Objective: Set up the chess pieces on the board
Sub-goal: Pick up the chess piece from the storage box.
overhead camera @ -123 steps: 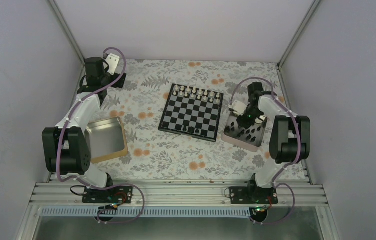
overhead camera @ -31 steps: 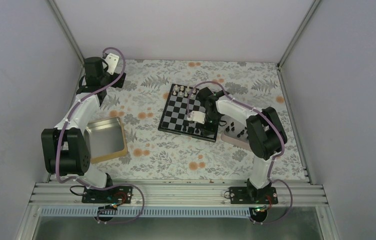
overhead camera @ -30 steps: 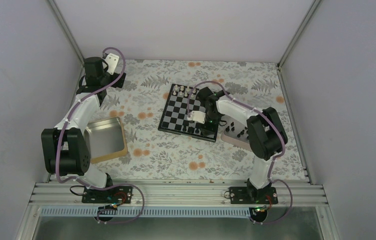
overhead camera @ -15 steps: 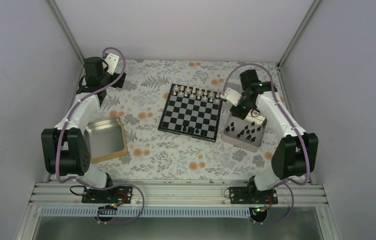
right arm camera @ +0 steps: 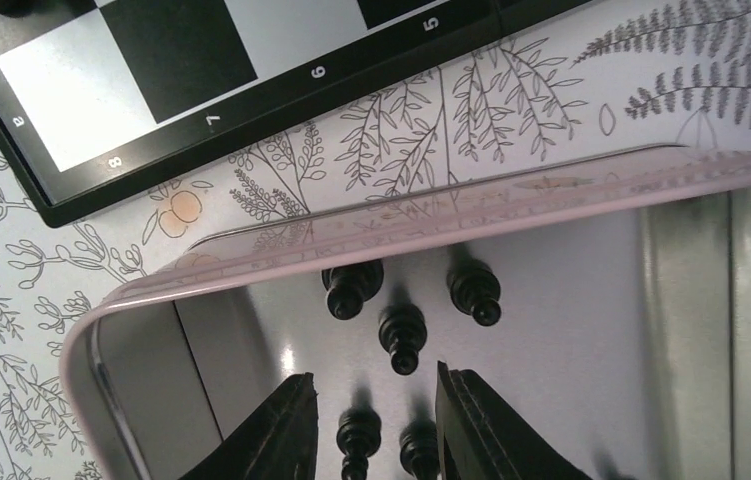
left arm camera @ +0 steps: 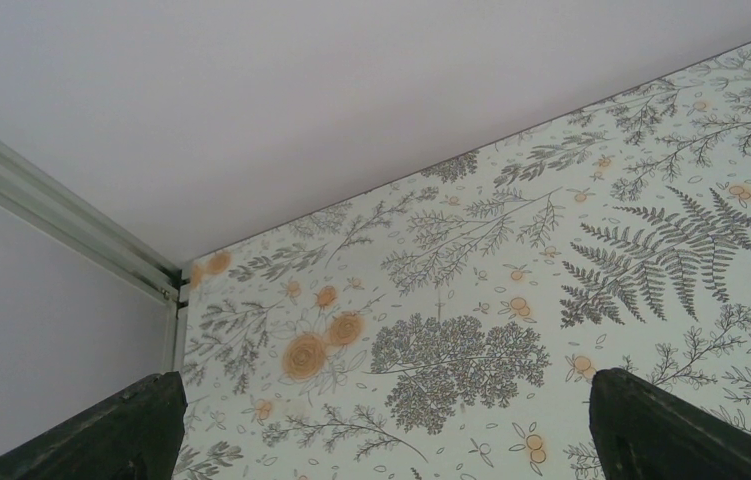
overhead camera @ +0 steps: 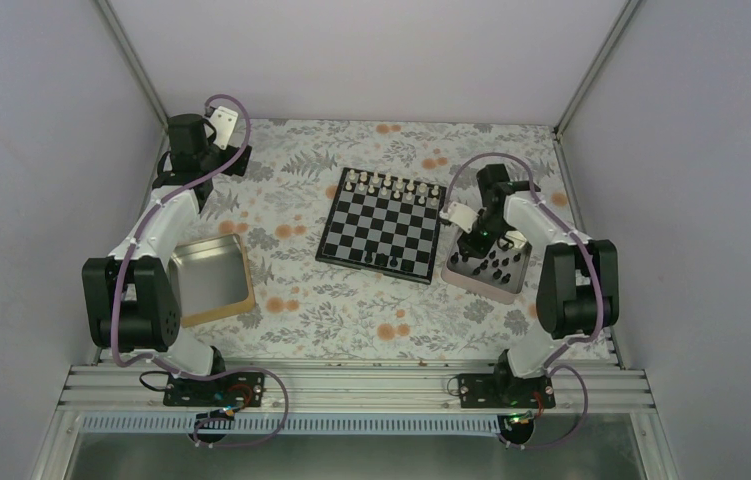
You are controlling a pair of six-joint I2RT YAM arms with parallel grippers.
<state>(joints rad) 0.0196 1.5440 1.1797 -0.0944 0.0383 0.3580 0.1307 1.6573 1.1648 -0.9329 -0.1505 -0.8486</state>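
Note:
The board point(overhead camera: 382, 224) lies mid-table, and its corner shows in the right wrist view point(right arm camera: 141, 70). Pale pieces line its far row. A few black chess pieces point(overhead camera: 381, 260) stand on its near row. More black pieces point(overhead camera: 494, 263) lie in the silver tin point(overhead camera: 513, 287) right of the board. My right gripper point(overhead camera: 477, 240) is open and low over the tin's left end. In the right wrist view, the right gripper point(right arm camera: 376, 405) has two black pieces point(right arm camera: 356, 435) between its fingers and three more point(right arm camera: 403, 336) just ahead. My left gripper point(overhead camera: 234, 163) is open and empty at the far left corner.
A gold-rimmed tin point(overhead camera: 246, 272) lies left of the board, by the left arm. The silver tin's pink rim point(right arm camera: 431, 215) runs just beyond the right fingers. The left wrist view shows floral cloth point(left arm camera: 451, 350), the back wall and a corner post point(left arm camera: 61, 215).
My right gripper left the board's near row, swung to the far side of the silver tin, then came down over its left end. The left arm has not moved.

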